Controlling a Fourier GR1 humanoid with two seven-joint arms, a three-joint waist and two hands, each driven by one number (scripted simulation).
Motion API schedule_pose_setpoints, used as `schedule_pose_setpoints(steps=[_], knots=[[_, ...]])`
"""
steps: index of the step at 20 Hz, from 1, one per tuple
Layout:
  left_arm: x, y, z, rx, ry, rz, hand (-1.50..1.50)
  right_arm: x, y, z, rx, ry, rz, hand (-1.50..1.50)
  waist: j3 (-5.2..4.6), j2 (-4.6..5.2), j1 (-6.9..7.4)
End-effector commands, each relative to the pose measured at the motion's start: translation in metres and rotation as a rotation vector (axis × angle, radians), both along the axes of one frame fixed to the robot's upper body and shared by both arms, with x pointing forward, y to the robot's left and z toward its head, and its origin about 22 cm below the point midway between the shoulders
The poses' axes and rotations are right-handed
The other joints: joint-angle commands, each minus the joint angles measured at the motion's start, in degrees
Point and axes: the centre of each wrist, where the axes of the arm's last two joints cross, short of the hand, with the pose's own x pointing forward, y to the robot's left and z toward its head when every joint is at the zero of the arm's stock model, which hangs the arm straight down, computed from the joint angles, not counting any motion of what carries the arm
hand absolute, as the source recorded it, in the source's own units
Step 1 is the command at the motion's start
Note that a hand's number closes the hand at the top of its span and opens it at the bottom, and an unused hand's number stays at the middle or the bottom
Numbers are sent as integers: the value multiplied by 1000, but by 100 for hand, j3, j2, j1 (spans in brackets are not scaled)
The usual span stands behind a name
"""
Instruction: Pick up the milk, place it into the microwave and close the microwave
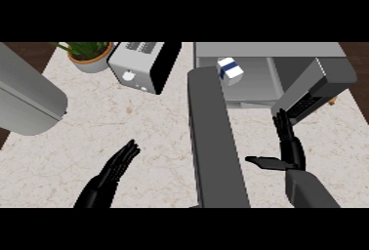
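White-and-blue milk (229, 70) sits inside the microwave (288, 53) at the counter's (144, 127) far edge, near the cavity's left wall. Door (215, 141) hangs open toward the near edge. Right hand (287, 146) spread, right of door; left hand (115, 168) flat over bare counter.

The open microwave door (215, 141) juts across the surface (151, 127), splitting it in two. Left of it lies broad bare room, with the toaster (144, 66) and plant (90, 56) (far edge only) behind. Right of it the passage is narrow.
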Motion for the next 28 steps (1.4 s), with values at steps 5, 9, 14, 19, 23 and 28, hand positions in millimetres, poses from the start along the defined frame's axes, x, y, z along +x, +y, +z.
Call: schedule_pose_setpoints(steps=[5, 9, 14, 19, 23, 28], knots=[[2, 5, -16, 136, 47, -67, 150, -40, -18, -13, 139, -122, 52, -150, -16, -51, -130], [9, -7, -14, 230, 56, -149, 150, -37, -46, 5, 138, -153, 51, -150, -11, -38, -100], [12, -39, -19, 380, 24, -259, 150, -81, -42, -6, 127, -145, 37, -150, -13, -49, -172], [26, -61, -41, 381, 86, -391, 150, -86, -68, 34, 107, -159, 68, -150, -21, -28, -187], [40, -107, -45, 372, 39, -429, 150, -111, -71, 52, 130, -162, 78, -150, -18, -13, -170], [44, -135, -57, 424, 48, -426, 150, -130, -71, 87, 128, -202, 89, -150, -21, 5, -221]])
